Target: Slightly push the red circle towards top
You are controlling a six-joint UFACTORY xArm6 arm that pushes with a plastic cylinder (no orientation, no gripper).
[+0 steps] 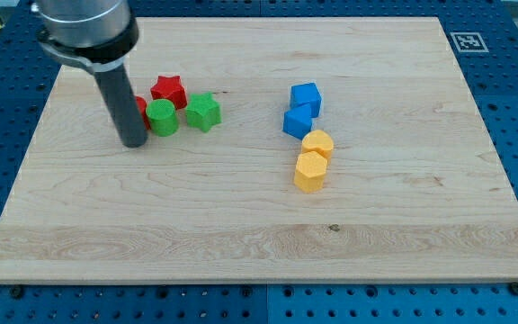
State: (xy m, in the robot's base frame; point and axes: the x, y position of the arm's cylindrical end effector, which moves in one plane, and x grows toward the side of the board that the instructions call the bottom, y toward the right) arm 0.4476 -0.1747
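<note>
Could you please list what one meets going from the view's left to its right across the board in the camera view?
My tip → green circle → green star → yellow blocks. The red blocks and blue blocks overlap their neighbours in this order, so I omit them.

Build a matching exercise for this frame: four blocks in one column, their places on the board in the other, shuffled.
Things:
1. red star
2. green star
3. blue cube
4. yellow block

Places:
A. lowest of the right-hand group
B. top of the right-hand group
C. right of the green circle
D. just above the green circle

Pairs: 1-D, 2-C, 3-B, 4-A
</note>
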